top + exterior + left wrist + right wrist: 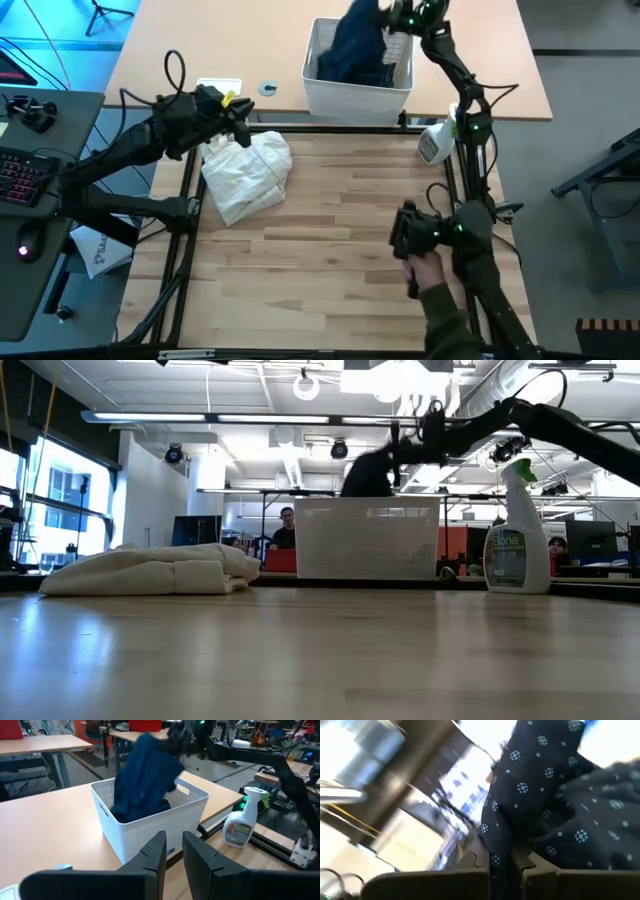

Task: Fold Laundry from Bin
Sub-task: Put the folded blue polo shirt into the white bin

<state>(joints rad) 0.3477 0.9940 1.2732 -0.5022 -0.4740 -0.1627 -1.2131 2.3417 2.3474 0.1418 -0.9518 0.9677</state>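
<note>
The white lattice bin stands on the tan table beyond the worktable's far edge. A navy shirt with tiny white dots rises out of it. My right gripper is above the bin's far right corner, shut on the shirt's upper end. The shirt's lower part lies bunched inside the bin. My left gripper hovers by the table's far left, over the cream-white cloth bag, and points toward the bin. Its fingers are almost together, with nothing between them. My right gripper pinches a bunched fold of the dotted shirt between its two fingers. I cannot tell how many layers it has. The fingers reach in about level above the bin. The shirt hangs slack and slanting below them, its lower end still inside the bin.
A spray bottle stands at the far right of the worktable, beside the right arm. The cloth bag lies crumpled at the far left. A person's hand and sleeve reach in at the near right. Bare wood fills the middle.
</note>
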